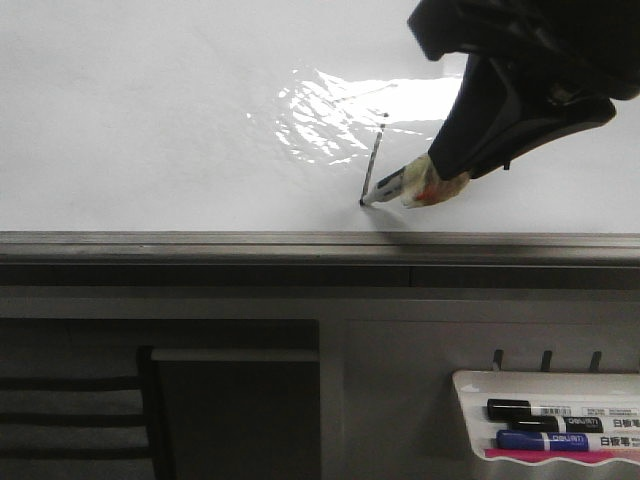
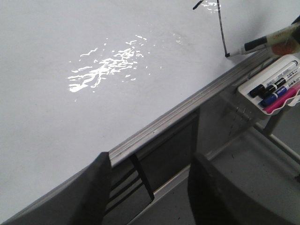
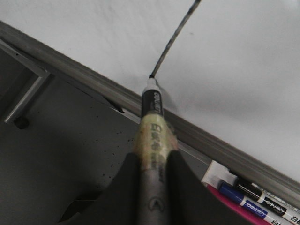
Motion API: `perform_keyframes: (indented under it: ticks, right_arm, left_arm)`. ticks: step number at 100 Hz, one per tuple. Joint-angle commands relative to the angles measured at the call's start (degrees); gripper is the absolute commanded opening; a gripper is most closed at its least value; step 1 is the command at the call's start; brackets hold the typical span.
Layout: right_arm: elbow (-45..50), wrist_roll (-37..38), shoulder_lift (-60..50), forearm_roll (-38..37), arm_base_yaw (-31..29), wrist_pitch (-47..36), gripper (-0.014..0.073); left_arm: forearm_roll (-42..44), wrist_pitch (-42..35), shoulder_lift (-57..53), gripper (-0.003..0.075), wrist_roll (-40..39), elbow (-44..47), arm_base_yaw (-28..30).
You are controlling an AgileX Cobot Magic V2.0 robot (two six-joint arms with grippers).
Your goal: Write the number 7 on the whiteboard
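The right hand [image 1: 470,165] is matte black plastic with blocky, angular, flat-faced fingers [image 3: 123,197]. The left hand [image 2: 147,187] shows two broad dark grey fingers [image 2: 89,192], matte, with soft rounded edges.

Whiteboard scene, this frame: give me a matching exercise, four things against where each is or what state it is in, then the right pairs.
Things:
1. right gripper
2. left gripper
3. blue marker
4. number 7

Places or states:
A. lying in the white tray below the whiteboard
B. open, holding nothing, away from the board
C. shut on a marker whose tip touches the board
D. drawn on the board, its slanted stroke ending at the marker tip

Pairs: 1-C, 2-B, 3-A, 4-D
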Motion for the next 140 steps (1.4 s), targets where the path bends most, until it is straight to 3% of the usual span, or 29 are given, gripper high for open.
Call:
perform_keyframes:
  ticks: [1,11,27,47,61,99,140]
  right_arm:
    - [-3.0,0.1,-3.4,0.0,1.9,-4.9,-0.0044]
    - [-5.0,-3.1,-6.3,-0.1,5.0,-3.9,-0.0044]
    - [-5.4,-15.5,-9.6,-0.2,8.5,-0.9,-0.0044]
    - [-5.4,-33.5,-10.4,-0.7,9.0,5.3,-0.0044]
    - [-5.4,-41.7,-10.4,-0.7,9.1,7.5,-0.0044]
    - [-5.4,-42.9,-10.4,-0.7,9.7,7.2,-0.0044]
    - [-5.4,-45.4,-10.4,-0.7,11.7,6.1,-0.0044]
  left_arm:
    - [-1.4,-1.8,1.8,0.0347,0.5,-2.7,-1.5]
    - [-1.4,2.3,5.6,0.0347,3.4,-5.4,-4.8]
    - [-1.4,7.6,12.4,0.0347,9.1,-10.8,-11.8]
    - [-1.4,5.7,18.3,0.0347,14.5,-14.8,-18.6]
    - [-0.9,2.3,22.0,0.0347,17.2,-16.4,-22.0]
    - [-0.2,-14.1,28.9,0.0347,18.2,-16.7,-24.8]
    - [1.2,-15.3,32.2,0.0347,23.3,-16.7,-26.1]
